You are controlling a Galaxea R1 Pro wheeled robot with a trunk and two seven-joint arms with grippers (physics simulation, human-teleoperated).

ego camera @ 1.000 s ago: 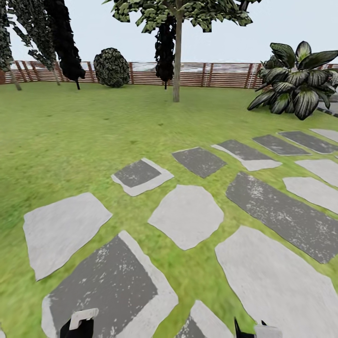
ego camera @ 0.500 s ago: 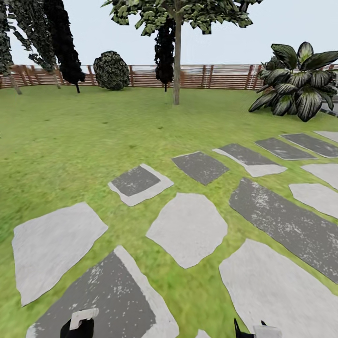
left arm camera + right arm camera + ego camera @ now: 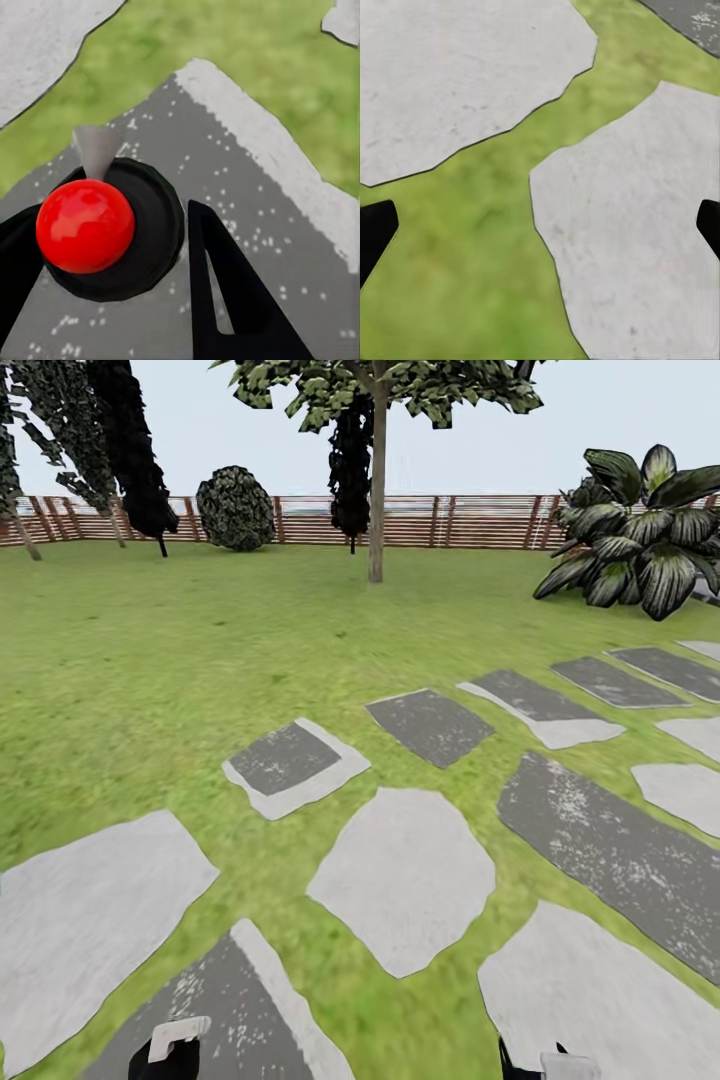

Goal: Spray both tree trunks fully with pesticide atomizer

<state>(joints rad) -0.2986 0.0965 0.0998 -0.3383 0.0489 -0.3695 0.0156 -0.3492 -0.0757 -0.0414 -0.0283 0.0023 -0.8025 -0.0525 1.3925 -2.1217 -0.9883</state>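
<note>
— Two grippers: how do we find each one?

— We see the left gripper [image 3: 112,210] with its black fingers [image 3: 232,300] set well apart, on either side of the pesticide atomizer. Between them in the left wrist view sits its red ball [image 3: 85,225] on a black round disc [image 3: 154,225], with a small grey cone [image 3: 97,150] just beside it. We cannot tell whether the ball touches the left-hand finger. Beneath lies a dark speckled stone [image 3: 247,187] with a pale border.

— And the right gripper [image 3: 547,210]?

— Wide as well. We catch its two black fingertips [image 3: 373,229] at opposite edges of the right wrist view, with nothing between them. Under it a strip of grass [image 3: 472,255] runs between two pale stones [image 3: 630,247].

— What ground do we have ahead?

— We are looking over the garden [image 3: 150,640]. Flat stepping stones [image 3: 405,875], some pale grey and some dark with white flecks, lie in the near and right parts of the lawn, with grass in every gap. Left of them, and beyond, the lawn is open green right up to the fence [image 3: 470,520].

— Where is a tree for us?

— One tree [image 3: 377,510] stands toward the far edge of the lawn, near the middle, just before the fence. Its trunk is straight and bare, with leaves only high up. It is well apart from both grippers.

— What else lines that far edge?

— A brown slatted fence runs along it. A round shrub [image 3: 236,507] stands near the fence, dark conifers [image 3: 135,450] stand toward the far left corner, and a broad-leaved plant [image 3: 640,530] sits at the right edge. Above the fence we see pale sky [image 3: 620,410].
</note>
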